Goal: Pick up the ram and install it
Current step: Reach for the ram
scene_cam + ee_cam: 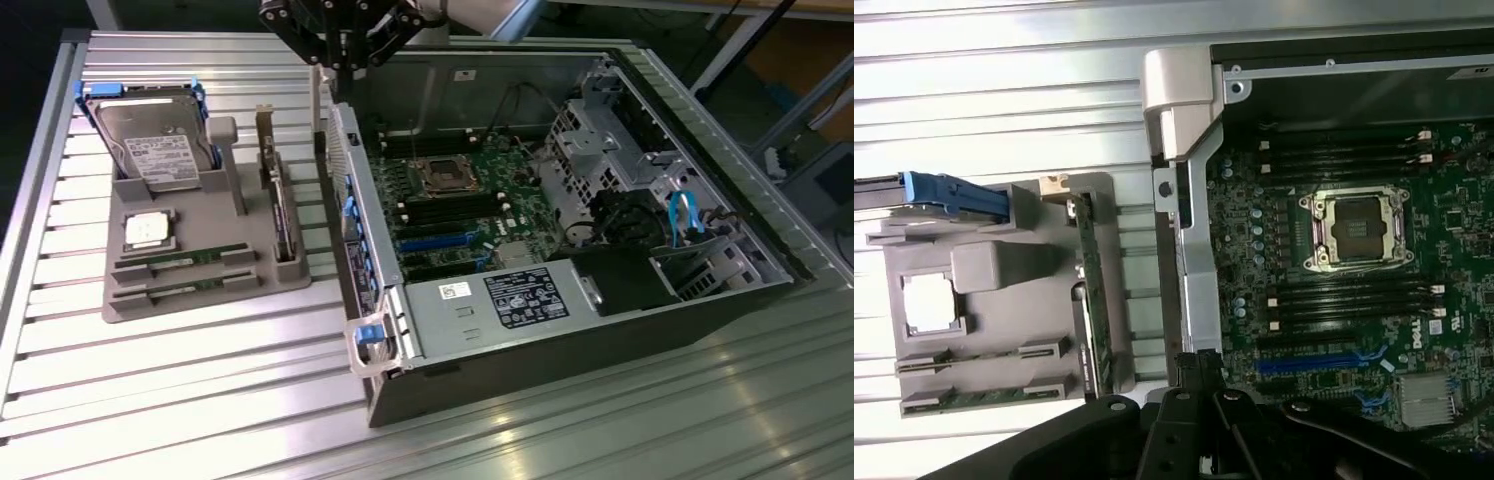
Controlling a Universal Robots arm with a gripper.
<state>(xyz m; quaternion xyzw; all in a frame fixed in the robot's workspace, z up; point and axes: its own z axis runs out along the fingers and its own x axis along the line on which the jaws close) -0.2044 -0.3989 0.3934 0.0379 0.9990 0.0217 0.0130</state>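
Two rams, thin green sticks, lie side by side in slots at the front of a grey holder tray [120, 308]: one ram [183, 262] and a second ram [183, 288] just in front of it. The wrist view shows the same rams [984, 356] [989, 396]. My gripper [344, 62] hangs high above the open computer case's side wall, well away from the tray, shut with nothing in it. In the wrist view the gripper [1201, 362] sits over the case edge. The motherboard [454, 205] has dark memory slots [1349, 300] beside the processor socket [1357, 228].
The tray also carries a hard drive [158, 150] in a blue frame, a square silver processor [148, 230] and an upright expansion card [280, 215]. The open case [561, 300] lies on a ribbed metal table [200, 400]. Cables and a drive cage [607, 140] crowd the case's far side.
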